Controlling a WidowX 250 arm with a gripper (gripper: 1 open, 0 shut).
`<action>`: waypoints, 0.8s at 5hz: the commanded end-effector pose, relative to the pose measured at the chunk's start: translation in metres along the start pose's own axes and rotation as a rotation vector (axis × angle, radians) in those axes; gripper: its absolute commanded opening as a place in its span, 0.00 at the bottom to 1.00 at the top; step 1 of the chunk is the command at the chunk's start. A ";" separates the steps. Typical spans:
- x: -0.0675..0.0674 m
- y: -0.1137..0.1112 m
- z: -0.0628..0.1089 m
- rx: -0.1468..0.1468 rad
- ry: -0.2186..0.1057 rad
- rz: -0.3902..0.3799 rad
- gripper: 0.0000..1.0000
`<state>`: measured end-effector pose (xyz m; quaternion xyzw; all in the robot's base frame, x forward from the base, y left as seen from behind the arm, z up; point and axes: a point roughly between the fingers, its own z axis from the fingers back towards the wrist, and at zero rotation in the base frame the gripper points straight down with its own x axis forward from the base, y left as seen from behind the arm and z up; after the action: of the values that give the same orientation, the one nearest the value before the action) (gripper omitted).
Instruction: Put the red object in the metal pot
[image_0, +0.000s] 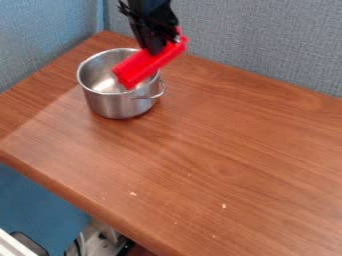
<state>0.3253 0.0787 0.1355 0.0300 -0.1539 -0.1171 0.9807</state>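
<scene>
The wood table sits under it all. The shiny metal pot stands on it, open top up, ready to catch. The black gripper pinches the long red block near its high end, so the low end tips over the pot's mouth. The pot's rim and side handle could bump it.

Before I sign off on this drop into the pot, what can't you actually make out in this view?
All in the single camera view:
- Gripper fingertips: dark, small, and largely merged with the red block's upper end.
- Metal pot: part of its inside is hidden behind the block.
- Block's lower end: whether it touches the pot or hangs above it can't be told from one angle.
- Robot arm: cut off by the top edge.
</scene>
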 end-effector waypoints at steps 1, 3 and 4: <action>0.008 -0.005 0.012 0.010 -0.045 -0.029 0.00; 0.008 -0.015 -0.001 -0.005 -0.021 -0.095 0.00; 0.006 0.012 -0.009 0.015 -0.002 -0.039 0.00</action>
<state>0.3277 0.0869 0.1112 0.0257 -0.1264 -0.1335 0.9826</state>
